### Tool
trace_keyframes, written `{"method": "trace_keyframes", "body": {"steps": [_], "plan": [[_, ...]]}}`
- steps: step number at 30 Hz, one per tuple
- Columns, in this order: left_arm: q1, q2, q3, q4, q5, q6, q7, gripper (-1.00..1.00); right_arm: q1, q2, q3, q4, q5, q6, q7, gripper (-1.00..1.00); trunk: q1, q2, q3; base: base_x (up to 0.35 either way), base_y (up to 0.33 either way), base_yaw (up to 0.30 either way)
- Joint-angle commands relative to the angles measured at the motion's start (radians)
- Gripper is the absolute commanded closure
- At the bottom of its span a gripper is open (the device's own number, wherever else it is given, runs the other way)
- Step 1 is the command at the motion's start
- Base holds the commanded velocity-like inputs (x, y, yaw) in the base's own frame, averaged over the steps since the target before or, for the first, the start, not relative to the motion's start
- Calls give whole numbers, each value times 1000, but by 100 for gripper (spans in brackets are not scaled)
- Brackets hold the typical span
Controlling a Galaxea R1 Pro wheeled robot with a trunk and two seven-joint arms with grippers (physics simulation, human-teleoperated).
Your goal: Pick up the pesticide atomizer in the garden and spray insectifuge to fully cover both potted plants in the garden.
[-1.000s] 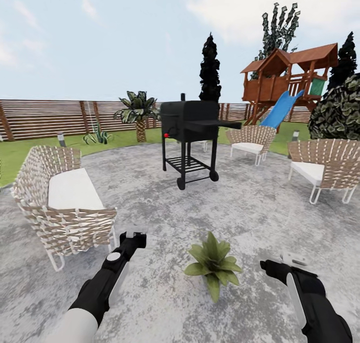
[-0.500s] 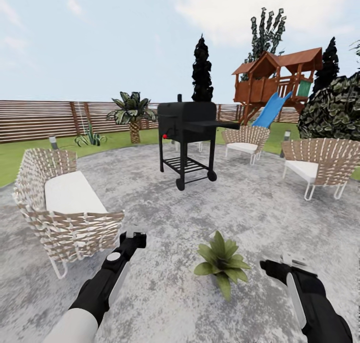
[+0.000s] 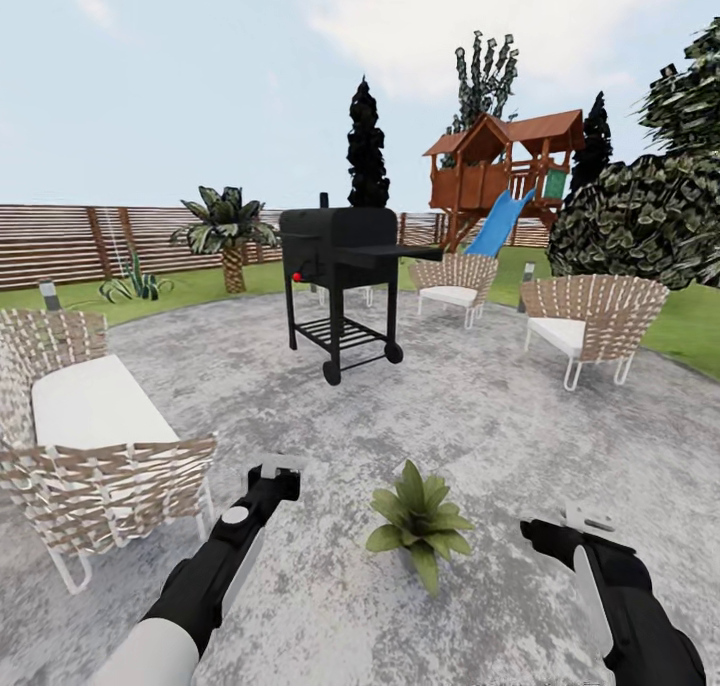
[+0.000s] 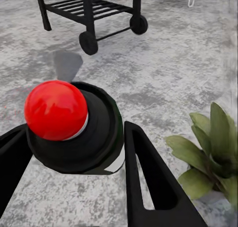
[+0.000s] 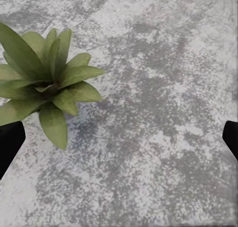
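Plant (image 3: 418, 521) on patio (image 3: 480, 416), grill (image 3: 338, 286) behind.

Left claw (image 3: 272, 474) grips something between its fingers; right claw (image 3: 560, 526) spread wide

Black wheeled grill (image 3: 340, 266), 3 woven seats, wooden playhouse (image 3: 500, 166) with blue slide (image 3: 497, 224)

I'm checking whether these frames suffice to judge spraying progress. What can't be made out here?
- Atomizer body, left wrist view: only its dark top and red cap show between the left gripper's fingers; label and nozzle direction are hidden.
- Potted plant's pot, head view: leaves cover it.
- Any spray or wetness on the leaves: not discernible.
- Right gripper, right wrist view: fingers cut off by both edges.
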Motion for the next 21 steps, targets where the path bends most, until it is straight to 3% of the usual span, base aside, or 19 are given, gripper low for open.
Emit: {"method": "trace_keyframes", "body": {"steps": [1, 3, 5, 7, 12, 17, 21], "plan": [[0, 1, -28, -2, -1, 25, 1, 100, -1, 0, 0, 0, -2, 5, 0, -100, 0, -1, 0, 0, 0, -236], [0, 1, -97, -2, -1, 100, 0, 100, -1, 2, 1, 0, 0, 5, -1, -100, 0, -1, 1, 0, 0, -238], [0, 1, -119, -2, 0, 124, 0, 100, -1, 2, 1, -2, 1, 7, 0, -100, 0, -1, 2, 0, 0, -241], [0, 2, -124, -2, 0, 131, -1, 100, -1, 2, 1, -1, 0, 7, 0, -100, 0, -1, 4, 0, 0, -242], [0, 43, -125, 1, 1, 135, -5, 100, -1, 2, 1, -5, 1, 8, -1, -100, 0, -1, 7, 0, 0, -244], [-1, 75, -121, -1, -3, 135, -59, 100, -1, 1, 1, -4, 1, 6, -1, -100, 0, -1, 11, 0, 0, -244], [-3, 104, -121, -3, -4, 136, -140, 100, -1, 1, 1, -4, 1, 6, -1, -100, 0, -1, 14, 0, 0, -239]]}}
